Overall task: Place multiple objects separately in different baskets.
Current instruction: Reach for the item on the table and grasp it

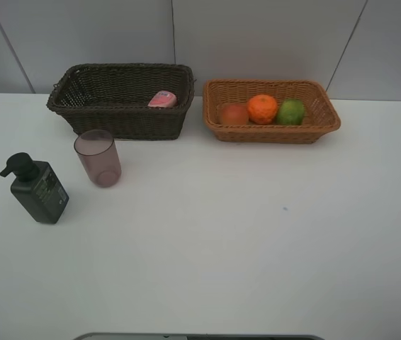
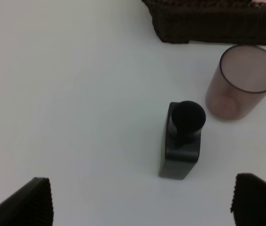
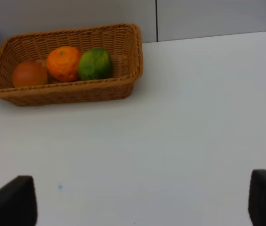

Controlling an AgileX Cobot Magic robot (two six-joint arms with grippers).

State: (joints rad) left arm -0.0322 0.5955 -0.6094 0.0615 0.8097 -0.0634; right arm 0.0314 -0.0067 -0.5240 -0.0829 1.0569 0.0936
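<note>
Twice gaping wide, gripping nothing (left gripper [image 2: 142,202], right gripper [image 3: 137,200]). Seeing pump bottle [image 1: 39,190] beside cup [image 1: 98,159] at left, pink bottle [image 1: 162,99] lying in dark basket [image 1: 122,122] upper left.

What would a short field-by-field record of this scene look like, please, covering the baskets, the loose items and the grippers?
dark brown basket: holds the pink squeeze bottle
light tan basket: holds the red-orange fruit, orange and lime, in a row
table: mauve cup upright in front of the dark brown basket; pump bottle upright beside it, not touching
left gripper: open, empty, facing the pump bottle
right gripper: open, empty, over bare table
not yet in a basket: mauve cup, pump bottle
</note>
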